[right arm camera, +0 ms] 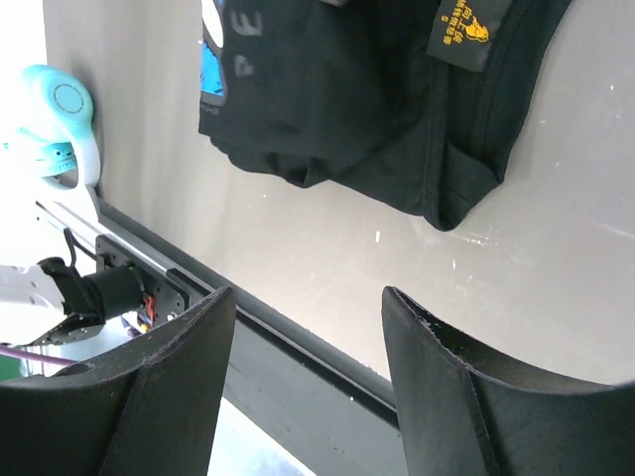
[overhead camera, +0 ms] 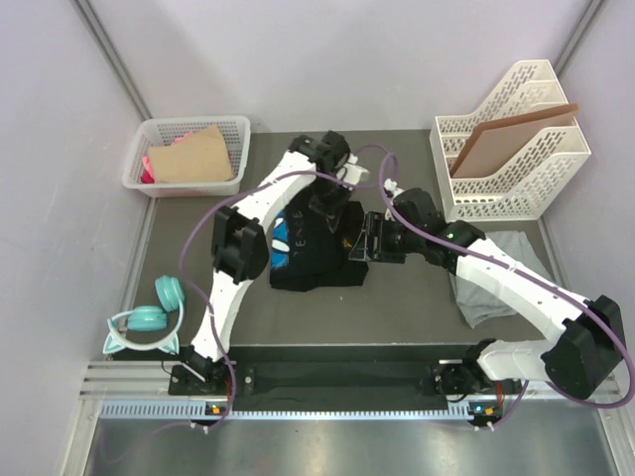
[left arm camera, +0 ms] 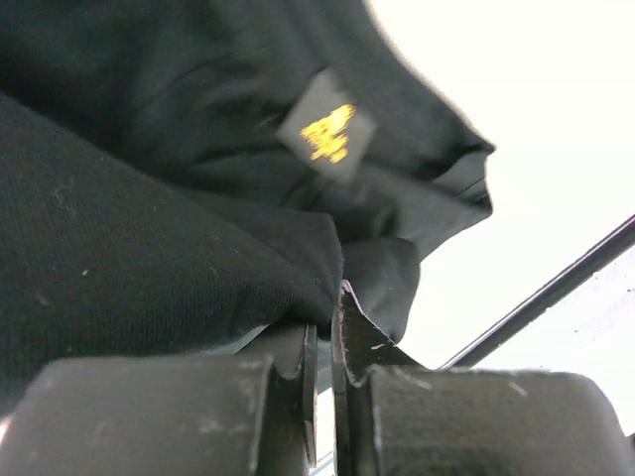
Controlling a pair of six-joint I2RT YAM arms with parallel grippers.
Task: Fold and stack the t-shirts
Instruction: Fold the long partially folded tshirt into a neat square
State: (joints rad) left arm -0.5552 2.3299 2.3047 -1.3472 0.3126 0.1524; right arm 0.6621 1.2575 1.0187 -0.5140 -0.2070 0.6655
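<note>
Two arm bases at the bottom edge of the top view, bolted on the rail. Just above, at lower left: teal headphones [overhead camera: 149,317], lying on the dark table [overhead camera: 397,307].

Lower right: light grey t-shirt [overhead camera: 474,302], rumpled on the table, partly hidden under the right arm, well apart from the black one.

Centre of the frame: black t-shirt [overhead camera: 313,253], folded into a rough rectangle, blue-and-white print on its left side, a small label with yellow print showing in both wrist views.

Left gripper [left arm camera: 322,327]: comes down on the black t-shirt from above, fingers all but closed, pinches a fold of the black cloth at the tips.

Right gripper [right arm camera: 308,297]: sits just right of the black t-shirt, jaws spread wide, holds nothing, bare table between the fingers.

Upper left: white basket [overhead camera: 193,121] with a brown sheet and something pink inside.

Upper right: white file rack [overhead camera: 516,188], a flat brown board [overhead camera: 506,139] leaning in it.
</note>
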